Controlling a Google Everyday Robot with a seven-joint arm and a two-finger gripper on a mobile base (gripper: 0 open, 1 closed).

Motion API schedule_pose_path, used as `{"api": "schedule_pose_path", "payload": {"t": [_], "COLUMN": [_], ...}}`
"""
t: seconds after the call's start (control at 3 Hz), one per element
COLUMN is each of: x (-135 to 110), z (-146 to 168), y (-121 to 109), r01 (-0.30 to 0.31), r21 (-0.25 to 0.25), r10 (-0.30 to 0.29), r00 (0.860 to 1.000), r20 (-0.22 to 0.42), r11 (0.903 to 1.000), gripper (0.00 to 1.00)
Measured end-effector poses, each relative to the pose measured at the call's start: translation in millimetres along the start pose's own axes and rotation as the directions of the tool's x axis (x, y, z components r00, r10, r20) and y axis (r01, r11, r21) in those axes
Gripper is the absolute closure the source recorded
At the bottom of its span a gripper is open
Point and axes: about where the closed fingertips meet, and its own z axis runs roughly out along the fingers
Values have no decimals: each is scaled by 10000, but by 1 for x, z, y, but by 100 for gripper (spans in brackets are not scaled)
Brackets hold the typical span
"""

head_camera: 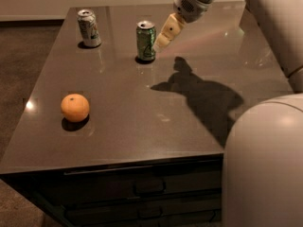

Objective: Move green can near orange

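Dark green aluminium marked the green can, which stood upright on the far half of the grey table, well apart from the orange. The orange rested near the front left edge. A white can stood upright at the far left corner, apart from both task items.

The gripper hung just beside the right flank of the green can, just above the height of the can's top. It was angled downward and to the left from the wrist. This lateral position followed from the arm layout: the arm entered from the upper right, so the right side of the can was the nearest accessible face. The gripper was open, and contact with the can could not be confirmed. It did not appear to be carrying anything.

The arm's shadow lay on the table to the right of the can.

Judgement: the step in hand was the approach to the green can. The can had not been displaced toward the orange, so the transfer remained to be done. The required path ran diagonally to the near left. The white can lay outside this path.
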Motion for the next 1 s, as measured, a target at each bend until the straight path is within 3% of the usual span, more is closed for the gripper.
{"api": "schedule_pose_path", "payload": {"t": [1.0], "x": [-75], "z": [54], "y": [8], "r01": [13], "r21": [-490], "r10": [14], "r00": [9985], "r20": [553], "r11": [9988], "gripper": [0]}}
